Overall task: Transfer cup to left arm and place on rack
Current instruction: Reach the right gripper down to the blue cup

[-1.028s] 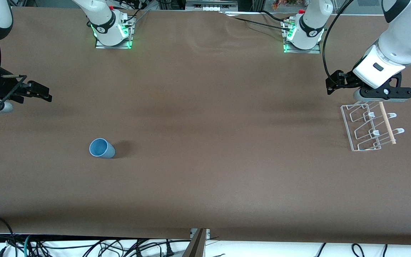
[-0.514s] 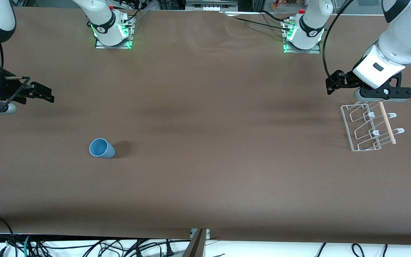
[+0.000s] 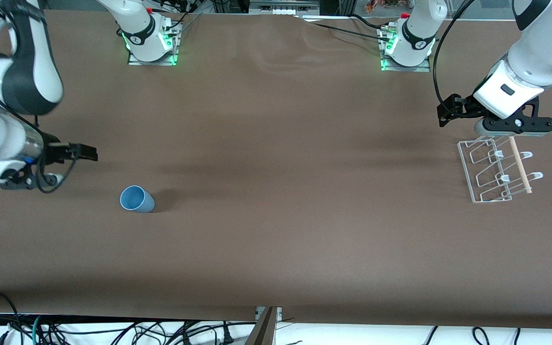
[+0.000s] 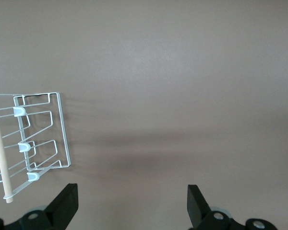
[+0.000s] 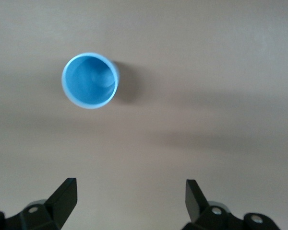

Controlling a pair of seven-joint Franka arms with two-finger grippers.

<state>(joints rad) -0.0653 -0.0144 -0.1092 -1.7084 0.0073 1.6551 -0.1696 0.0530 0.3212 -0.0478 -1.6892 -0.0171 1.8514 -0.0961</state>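
Note:
The light-blue cup [image 3: 136, 199] stands upright, mouth up, on the brown table toward the right arm's end. It also shows in the right wrist view [image 5: 90, 80]. My right gripper [image 3: 83, 153] hangs open and empty over bare table beside the cup, apart from it; its own view [image 5: 129, 199] shows nothing between its fingers. The white wire rack [image 3: 496, 170] with its wooden dowel sits at the left arm's end and shows in the left wrist view [image 4: 38, 139]. My left gripper [image 3: 514, 126] waits open and empty over the rack's edge [image 4: 131, 206].
Both arm bases [image 3: 151, 45] [image 3: 408, 50] stand along the table's back edge. Black cables [image 3: 333, 28] lie near the left arm's base. The table's front edge [image 3: 266, 314] has cables hanging below it.
My right arm has swung down and its gripper has moved toward the cup. The cup, the rack and the left arm have not moved.

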